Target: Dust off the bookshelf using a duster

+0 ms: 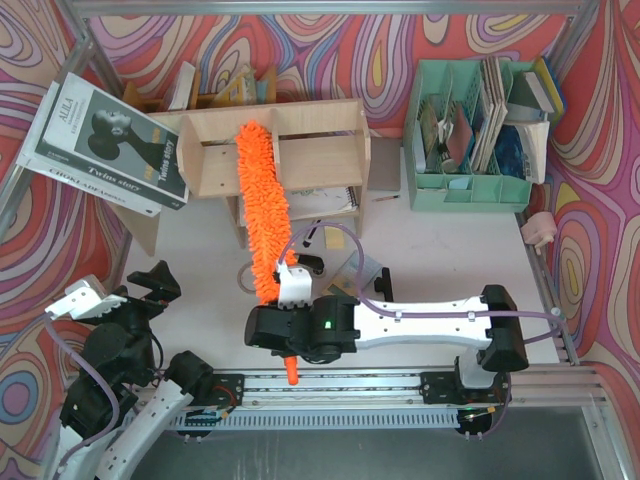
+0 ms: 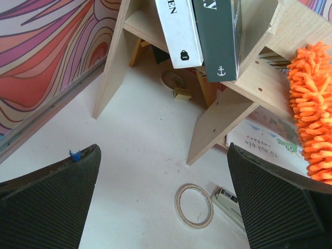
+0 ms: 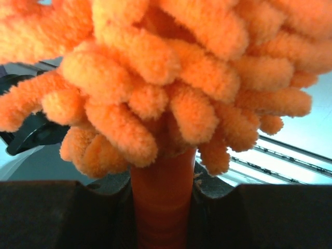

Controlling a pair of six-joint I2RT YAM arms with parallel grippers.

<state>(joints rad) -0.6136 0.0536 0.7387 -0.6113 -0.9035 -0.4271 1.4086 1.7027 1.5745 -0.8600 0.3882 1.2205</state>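
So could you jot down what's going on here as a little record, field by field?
duster: orange, fluffy, its head reaching onto the bookshelf
right gripper: shut on the duster's handle
left gripper: open, empty, above the table
also there: tape ring on the table; mint-green organiser right of the bookshelf

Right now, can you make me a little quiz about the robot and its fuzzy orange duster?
1. True or false: the right gripper is shut on the handle of the duster.
2. Pick one: what does the duster's fluffy end reach? A the bookshelf; B the green organiser; C the tape ring.
3. Fill the gap: the left gripper is open and holds ____.

Key: 1 true; 2 A; 3 nothing.
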